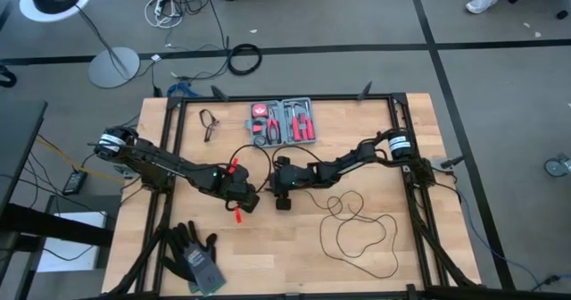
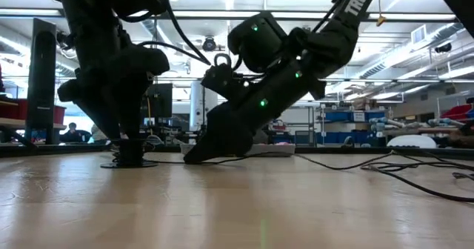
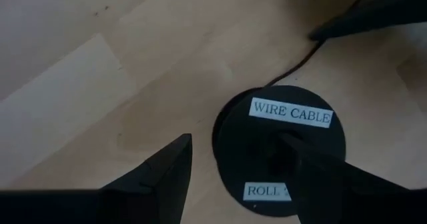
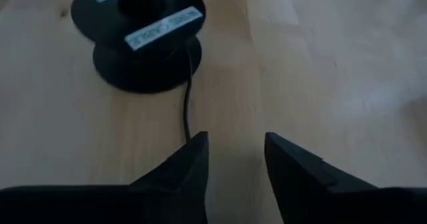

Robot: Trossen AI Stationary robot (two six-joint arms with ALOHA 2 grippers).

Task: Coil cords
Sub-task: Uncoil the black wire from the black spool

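Observation:
A black spool (image 3: pixel 287 117), labelled as a wire cable roll, stands on its flange on the table (image 1: pixel 357 121), left of centre. The thin black wire (image 4: pixel 187 104) runs from the spool along the wood. Its slack lies in loose loops (image 1: pixel 357 233) at the near right. My left gripper (image 3: pixel 233 144) hangs open over the spool, pointing steeply down. My right gripper (image 4: pixel 237 141) is open and slants down from the right, low over the wood just short of the spool. The wire ends from view at one of its fingertips. My left gripper comes from above. One fingertip (image 3: pixel 287 147) is at the hub in the middle of the spool's top flange. The other finger (image 3: pixel 170 171) stands outside the rim, apart from it. The spool stays upright on the table. My right gripper: the wire (image 4: pixel 187 127) reaches one fingertip; whether it touches, I cannot tell.
An open red tool kit (image 1: pixel 284 121) lies at the far middle, with a small dark tool (image 1: pixel 210 123) to its left. Dark gloves (image 1: pixel 192 255) lie at the near left. Small red pieces (image 1: pixel 235 166) sit by the left arm. Bare wood stretches along the near edge.

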